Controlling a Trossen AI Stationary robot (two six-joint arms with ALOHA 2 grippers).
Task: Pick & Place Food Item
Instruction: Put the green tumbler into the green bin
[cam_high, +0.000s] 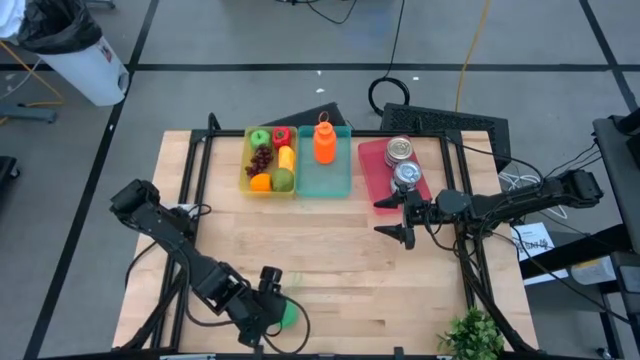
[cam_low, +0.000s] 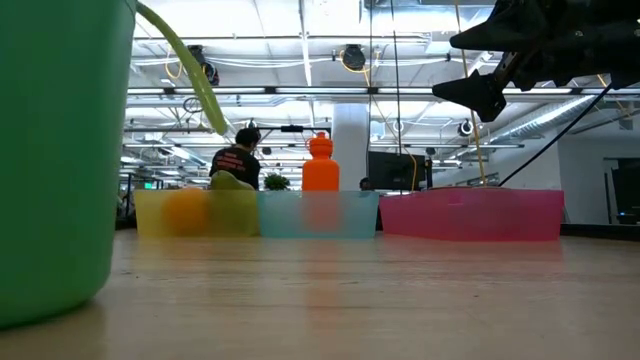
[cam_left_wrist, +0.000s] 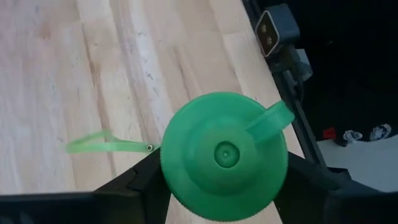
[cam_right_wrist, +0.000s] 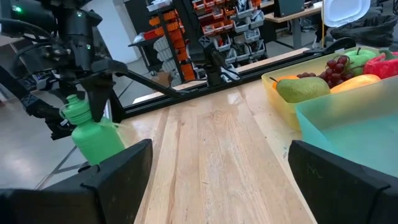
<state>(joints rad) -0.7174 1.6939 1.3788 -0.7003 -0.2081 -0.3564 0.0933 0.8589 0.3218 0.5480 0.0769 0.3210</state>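
Green plastic fills the left wrist view: a green bottle seen from above its cap, standing on the wooden counter, with the left end effector's fingers set on either side of it and pressed against its body; whether the grip is firm I cannot tell.

From the high view, the left end effector sits at the counter's near edge, around that bottle. The right end effector hovers with fingers spread wide, empty, just in front of a red tray holding two cans. A yellow tray of fruit and a teal tray with an orange bottle lie alongside.

At counter level, the green bottle looms at the left, the three trays in a row behind.

Seen from the right wrist, the green bottle stands upright at the counter's far side, between the left arm's fingers.
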